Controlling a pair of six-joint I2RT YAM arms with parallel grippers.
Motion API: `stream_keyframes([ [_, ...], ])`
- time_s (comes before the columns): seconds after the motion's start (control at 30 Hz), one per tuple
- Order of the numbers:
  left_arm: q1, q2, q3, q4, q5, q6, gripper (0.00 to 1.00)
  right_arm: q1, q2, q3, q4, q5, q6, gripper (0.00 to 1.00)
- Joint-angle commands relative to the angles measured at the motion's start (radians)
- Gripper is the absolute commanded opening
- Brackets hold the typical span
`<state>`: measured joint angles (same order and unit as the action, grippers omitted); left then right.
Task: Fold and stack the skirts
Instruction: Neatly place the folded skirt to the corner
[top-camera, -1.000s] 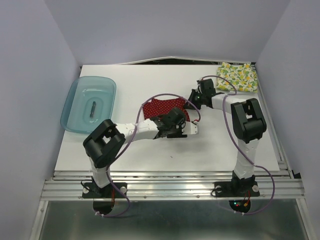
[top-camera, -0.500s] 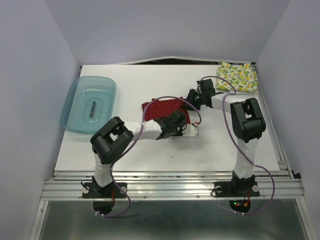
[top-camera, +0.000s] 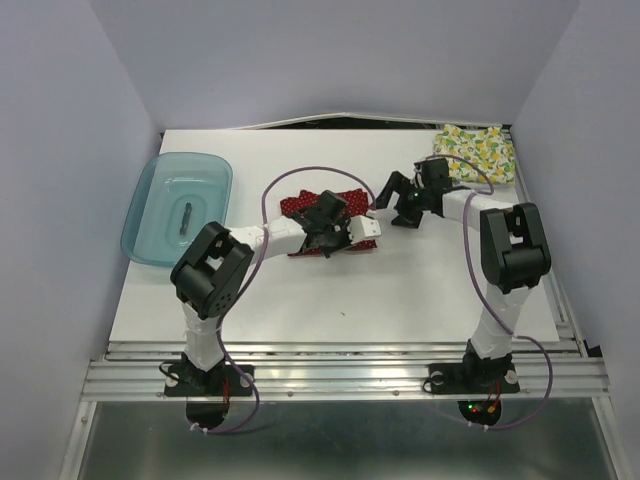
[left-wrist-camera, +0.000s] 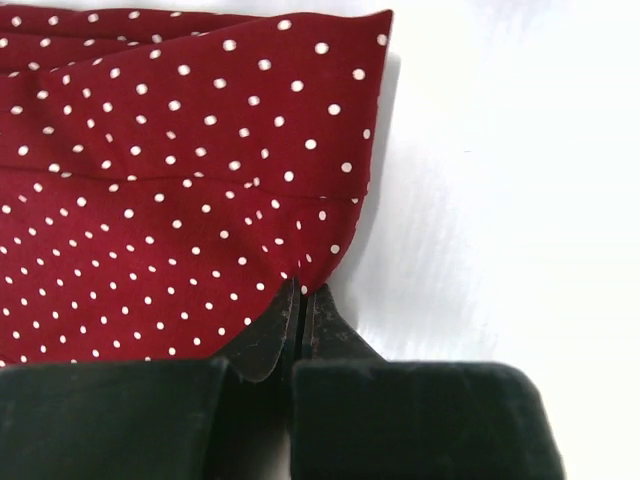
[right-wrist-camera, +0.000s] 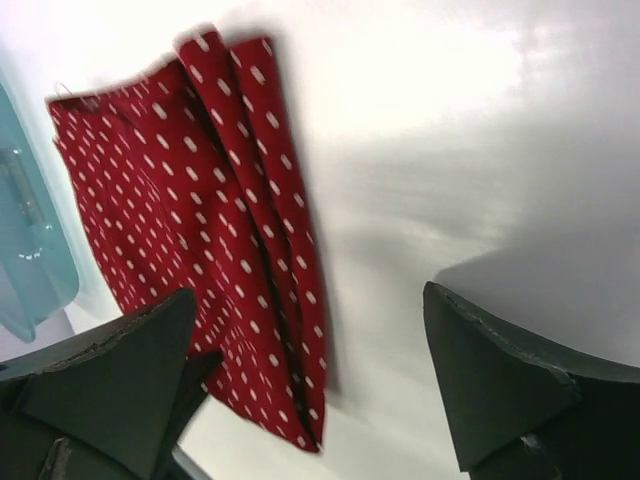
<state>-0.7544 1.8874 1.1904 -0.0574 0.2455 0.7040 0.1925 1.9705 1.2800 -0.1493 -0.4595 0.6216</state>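
Stretching my left arm low over the worktop's (top-camera: 400, 290) middle, I am pinching the red dotted skirt's (left-wrist-camera: 150, 180) edge with the left claw (left-wrist-camera: 300, 300) clamped together on it. My right arm is hanging bent inward, the right claw (right-wrist-camera: 310, 292) gaping wide just beside that skirt. One blue tray (top-camera: 150, 235) is holding a small dark item (top-camera: 186, 217). I am counting two skirts; the cream fruit-print skirt (top-camera: 475, 152) is lying at the far right corner.

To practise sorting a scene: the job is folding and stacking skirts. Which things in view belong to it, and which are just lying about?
Job: red dotted skirt, fruit-print skirt.
Lying about: blue tray, small dark item inside it.
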Motion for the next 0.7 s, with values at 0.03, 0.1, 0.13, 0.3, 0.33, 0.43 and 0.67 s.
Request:
stream_keyframes([
  [0.03, 0.041, -0.082, 0.066, -0.032, 0.138, -0.057, 0.00, -0.002, -0.056, -0.122, 0.060, -0.135, 0.097, 1.00],
  [0.1, 0.046, -0.085, 0.072, -0.036, 0.147, -0.063, 0.00, -0.002, -0.045, -0.163, 0.127, -0.169, 0.139, 1.00],
  [0.13, 0.047, -0.085, 0.080, -0.038, 0.152, -0.064, 0.00, -0.002, -0.033, -0.178, 0.160, -0.210, 0.189, 1.00],
  [0.3, 0.050, -0.077, 0.095, -0.039, 0.167, -0.078, 0.00, -0.002, -0.012, -0.316, 0.486, -0.294, 0.395, 1.00],
  [0.33, 0.050, -0.077, 0.097, -0.039, 0.167, -0.078, 0.00, -0.002, -0.009, -0.335, 0.531, -0.294, 0.411, 1.00],
  [0.43, 0.058, -0.065, 0.107, -0.041, 0.179, -0.087, 0.00, 0.010, 0.013, -0.361, 0.608, -0.286, 0.432, 1.00],
  [0.67, 0.059, -0.048, 0.118, -0.042, 0.192, -0.080, 0.00, 0.042, 0.102, -0.352, 0.685, -0.304, 0.469, 0.97],
])
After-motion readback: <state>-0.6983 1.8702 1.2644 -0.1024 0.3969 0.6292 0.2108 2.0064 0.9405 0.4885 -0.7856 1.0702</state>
